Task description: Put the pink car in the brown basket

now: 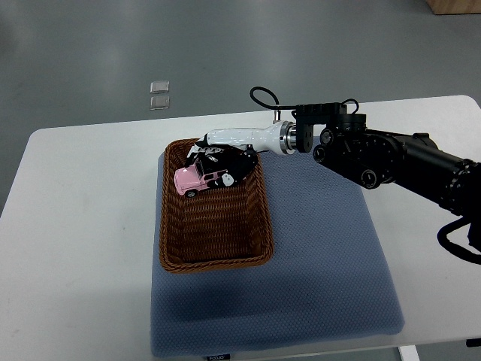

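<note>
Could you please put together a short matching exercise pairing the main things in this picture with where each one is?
Things:
1. pink car
2. brown basket
3. blue mat
4. right hand

Places:
A. lying on the white table
B. over the basket's far end, fingers around the car
C. inside the basket, near its far end
D. on the mat's left part

Pairs: 1-C, 2-D, 3-A, 4-B

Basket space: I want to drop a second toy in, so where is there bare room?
The brown basket is bare across its near half. Its far end is crowded by the pink car and the right hand on it. The blue mat right of the basket is bare too.
</note>
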Motion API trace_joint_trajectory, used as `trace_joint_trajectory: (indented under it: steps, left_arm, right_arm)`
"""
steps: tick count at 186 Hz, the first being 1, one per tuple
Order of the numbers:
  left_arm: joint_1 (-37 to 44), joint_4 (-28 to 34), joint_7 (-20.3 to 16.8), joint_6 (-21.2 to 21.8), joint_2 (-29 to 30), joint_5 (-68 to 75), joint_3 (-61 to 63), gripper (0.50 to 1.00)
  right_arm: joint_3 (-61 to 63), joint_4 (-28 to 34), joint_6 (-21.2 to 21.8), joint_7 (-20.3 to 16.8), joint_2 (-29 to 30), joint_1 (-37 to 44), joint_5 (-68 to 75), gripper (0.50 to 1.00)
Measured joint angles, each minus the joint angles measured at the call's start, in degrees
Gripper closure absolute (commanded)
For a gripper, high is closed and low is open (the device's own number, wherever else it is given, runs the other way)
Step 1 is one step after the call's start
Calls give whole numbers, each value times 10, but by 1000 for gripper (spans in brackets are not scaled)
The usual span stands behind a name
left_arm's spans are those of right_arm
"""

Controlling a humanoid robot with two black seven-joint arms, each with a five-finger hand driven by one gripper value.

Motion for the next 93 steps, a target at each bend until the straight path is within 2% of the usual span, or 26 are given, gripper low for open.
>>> trace_joint_trajectory:
  steps: [9,10,11,12,13,14,15,16,17,18,19,20,25,28,34,93]
  left_arm:
    - [0,0,0,0,0,0,0,500]
    - [0,0,0,0,0,0,0,500]
    - [0,0,0,0,0,0,0,500]
    - [0,0,0,0,0,0,0,500]
    - [0,0,0,0,0,0,0,500]
    - [0,0,0,0,0,0,0,500]
    - [0,0,0,0,0,0,0,500]
    - [0,0,0,0,0,0,0,500]
    - [0,0,0,0,0,0,0,500]
    - [0,0,0,0,0,0,0,500]
    - [0,0,0,0,0,0,0,500]
    - [0,0,0,0,0,0,0,500]
    - [0,0,0,0,0,0,0,500]
    - [0,0,0,0,0,0,0,500]
    - [0,0,0,0,0,0,0,500]
    - [0,0,0,0,0,0,0,500]
  right_arm:
    - [0,-5,-3,0,5,-4,0,893]
    - [0,-5,-4,0,6,-4,0,871]
    - [0,-5,-4,0,6,-5,0,871]
    - [0,-5,-4,0,6,-5,0,842]
    - [1,-6,-5,0,7,-5,0,842]
    - [1,-6,-5,0,7,-6,0,816]
    - [1,-6,-6,0,7,-6,0,816]
    - [1,-6,-6,0,8,-6,0,781]
    - [1,-6,-6,0,8,-7,0,781]
    - [1,-6,-7,0,8,-7,0,751]
    - [1,-6,-7,0,9,-7,0,750]
    - [1,-7,-8,0,9,-8,0,726]
    - [1,-7,-10,0,10,-10,1,683]
    - [2,-7,-11,0,10,-11,1,640]
    - [2,-7,-13,0,11,-12,2,603]
    - [4,-7,-16,0,6,-17,44,589]
